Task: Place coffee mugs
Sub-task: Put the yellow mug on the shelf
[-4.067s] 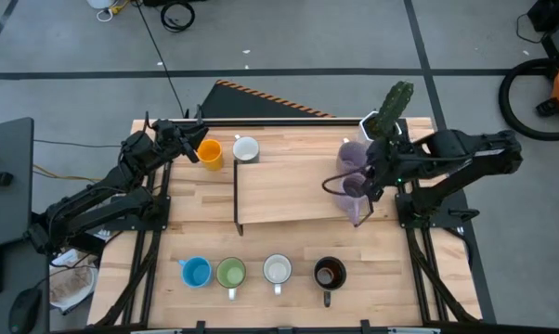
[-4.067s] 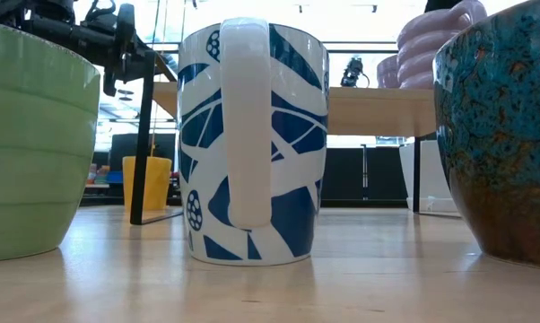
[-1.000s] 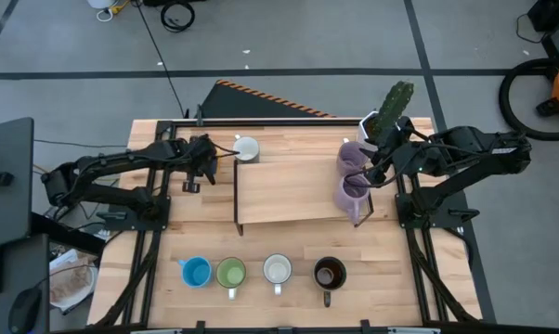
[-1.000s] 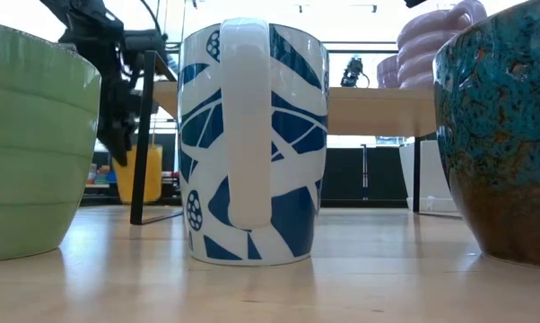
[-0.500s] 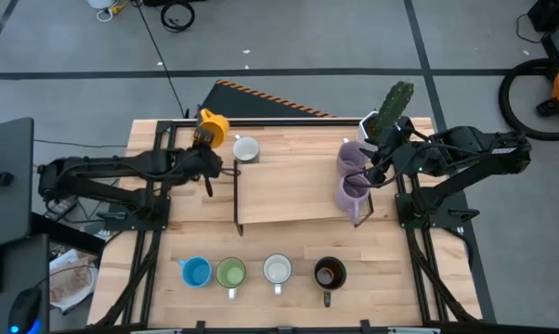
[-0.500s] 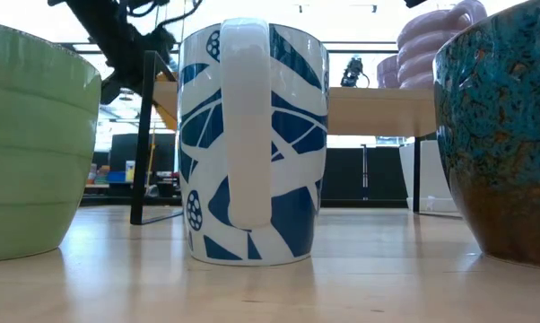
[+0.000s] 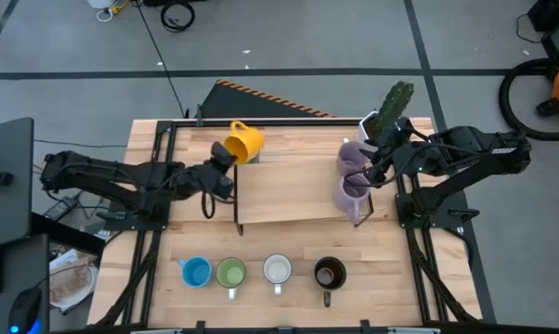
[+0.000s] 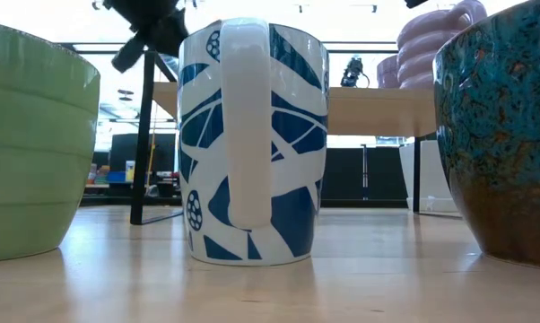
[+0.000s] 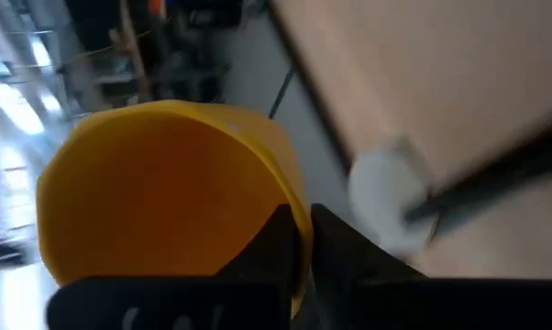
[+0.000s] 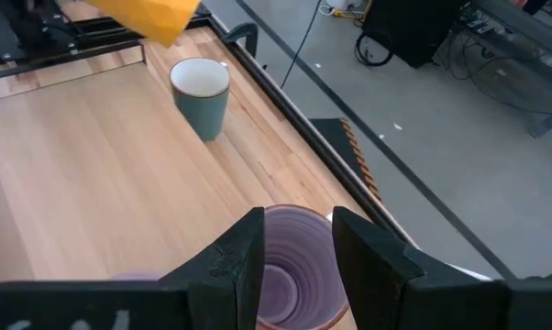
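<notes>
A yellow mug (image 7: 243, 144) hangs tilted in the air over the far left corner of a raised wooden shelf (image 7: 293, 195), with my left gripper (image 7: 227, 163) shut on it. A teal mug with a white inside (image 10: 201, 92) stands below it, hidden in the high view. Two lilac mugs (image 7: 351, 156) (image 7: 350, 197) stand at the shelf's right end. My right gripper (image 7: 369, 174) hovers open beside them, and one lilac mug (image 10: 294, 261) shows between its fingers. Blue (image 7: 196, 272), green (image 7: 230, 272), white (image 7: 277, 269) and dark brown (image 7: 329, 272) mugs stand in a row near the table's front edge. My left gripper pinches the yellow mug's wall at the rim (image 9: 290, 206) between its two fingers, on the side nearest the arm. The fingers come at it from the table's left. The mug is lifted clear and tilted, and its open mouth (image 9: 157, 183) faces the wrist camera.
A white pot with a cactus (image 7: 383, 113) stands at the far right, behind the lilac mugs. The shelf's dark legs (image 8: 144, 135) stand on the table. The middle of the shelf top is bare wood. In the low view the front-row mugs (image 8: 252, 135) fill the foreground.
My left gripper has raised the yellow mug off the table to the left of the shelf and carried it up and toward the table's right edge, over the teal mug. The mug has tipped from upright to tilted. The gripper has closed from part open.
</notes>
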